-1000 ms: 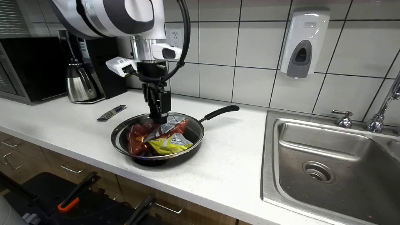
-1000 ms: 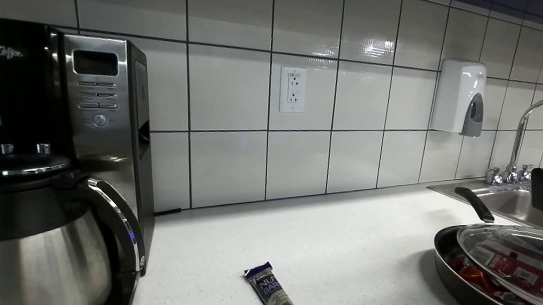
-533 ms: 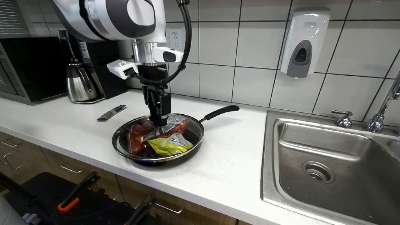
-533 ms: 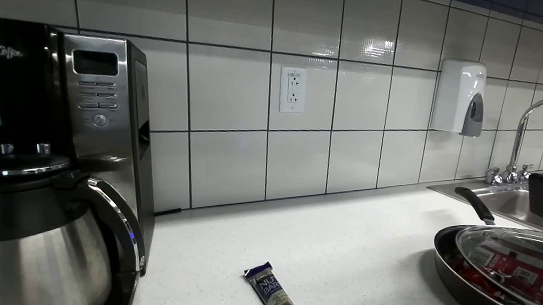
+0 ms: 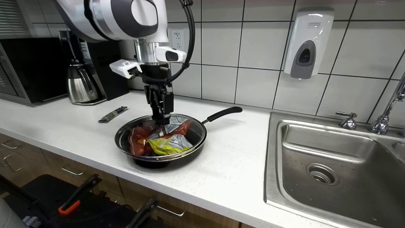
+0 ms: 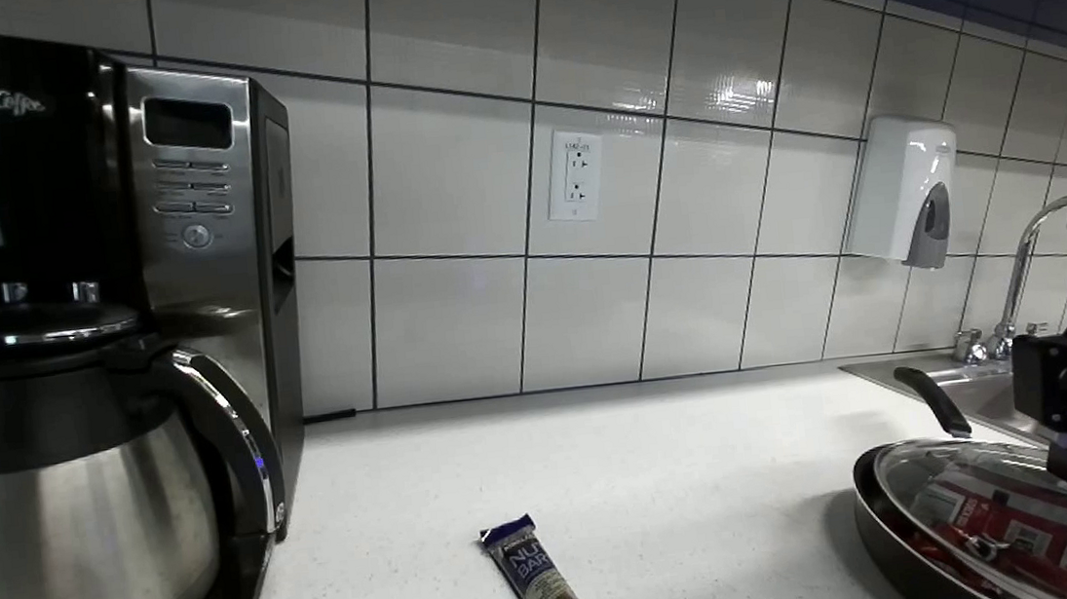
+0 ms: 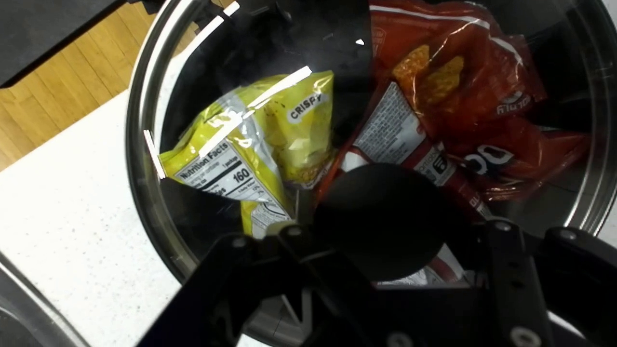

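Observation:
My gripper (image 5: 161, 119) points straight down over the pan, its jaws closed around the round black knob (image 7: 381, 212) of a clear glass lid (image 7: 139, 144). In both exterior views the lid lies over a black frying pan (image 5: 158, 164), slightly off from the pan's rim; I cannot tell whether it rests fully on it. Through the glass show a yellow snack bag (image 7: 303, 125), a red chip bag (image 7: 462, 86) and a red and silver bag (image 7: 390, 127). The fingertips against the knob are dark and partly hidden in the wrist view.
The pan's handle (image 5: 225, 114) reaches toward the tiled wall. A nut bar (image 6: 546, 582) lies on the white counter near a coffee maker (image 6: 210, 194). A steel sink (image 5: 272, 164) is set in the counter, with a soap dispenser (image 5: 310, 34) on the wall above.
The gripper and the lid have shifted a little together across the pan and dipped, then risen slightly. The pan, the bags and the nut bar have kept their places.

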Tool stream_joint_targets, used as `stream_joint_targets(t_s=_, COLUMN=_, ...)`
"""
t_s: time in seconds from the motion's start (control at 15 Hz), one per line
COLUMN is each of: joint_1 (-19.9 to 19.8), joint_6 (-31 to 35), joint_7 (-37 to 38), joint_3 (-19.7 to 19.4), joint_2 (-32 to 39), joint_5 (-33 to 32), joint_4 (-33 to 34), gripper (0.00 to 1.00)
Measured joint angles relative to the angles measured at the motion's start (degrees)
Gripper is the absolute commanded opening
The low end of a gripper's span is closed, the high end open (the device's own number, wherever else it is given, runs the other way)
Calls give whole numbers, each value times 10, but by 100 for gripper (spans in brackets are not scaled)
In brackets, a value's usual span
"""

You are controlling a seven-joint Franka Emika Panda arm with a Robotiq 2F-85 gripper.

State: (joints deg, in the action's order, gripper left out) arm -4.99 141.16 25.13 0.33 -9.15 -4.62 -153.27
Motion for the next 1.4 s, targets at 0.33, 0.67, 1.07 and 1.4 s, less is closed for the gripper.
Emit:
stream_joint_targets(t_s=0.33, joint_1=5, joint_6=0, joint_7=0, joint_3=1, joint_2=13, joint_5=-2, joint_4=9, gripper=39)
stream_joint_targets(t_s=0.67, joint_1=5, joint_6=0, joint_7=1, joint_3=0, joint_2=35, joint_5=-9, joint_4=23, gripper=39)
stream_joint_targets(t_s=1.07, joint_1=5, joint_6=0, joint_7=4, joint_3=-1, joint_2=47, joint_5=-17, joint_4=35, gripper=39)
stream_joint_targets(t_s=1.4, joint_1=5, joint_6=0, joint_7=5, joint_3=-1, joint_2=48, joint_5=-20, joint_4=36, gripper=89)
